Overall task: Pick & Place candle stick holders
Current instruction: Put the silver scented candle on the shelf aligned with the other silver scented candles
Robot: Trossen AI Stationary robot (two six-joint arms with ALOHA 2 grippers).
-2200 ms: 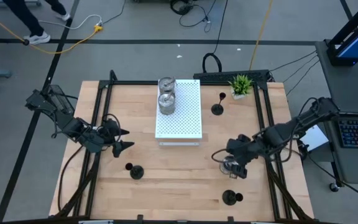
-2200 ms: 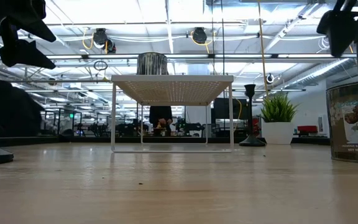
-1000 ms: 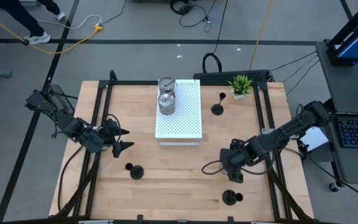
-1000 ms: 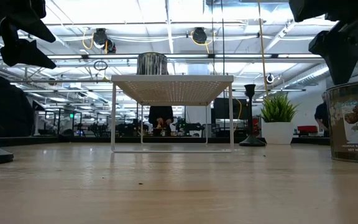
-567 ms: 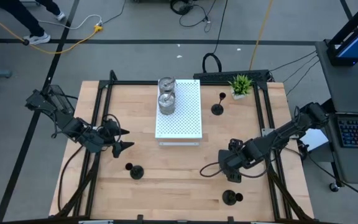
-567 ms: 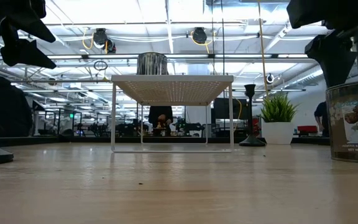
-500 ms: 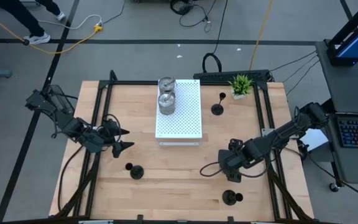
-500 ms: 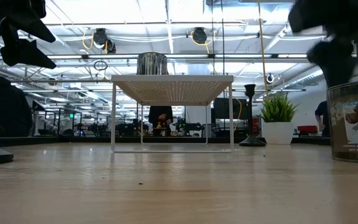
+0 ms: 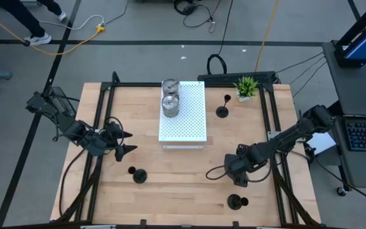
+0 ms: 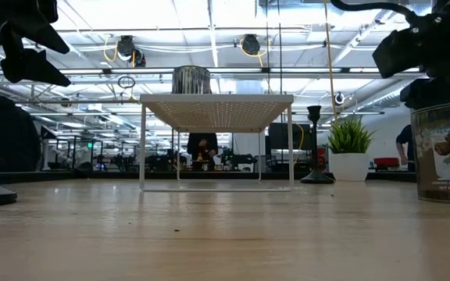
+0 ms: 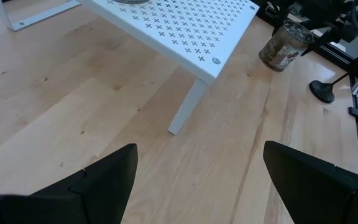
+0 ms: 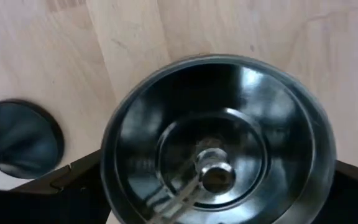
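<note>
While wide-spread right claw straddles it, shiny round silver cup on pale wood.

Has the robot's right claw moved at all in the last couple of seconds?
Yes. The right gripper has moved down toward the table, with only a slight shift sideways.

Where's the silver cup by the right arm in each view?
High view: right half of the table, hidden beneath the right tool.
Low view: silver cup at the right edge.
Left wrist view: far off, beyond the white perforated board.
Right wrist view: fills the centre.
Shared landmark: the board, in all but the right wrist view.
</note>
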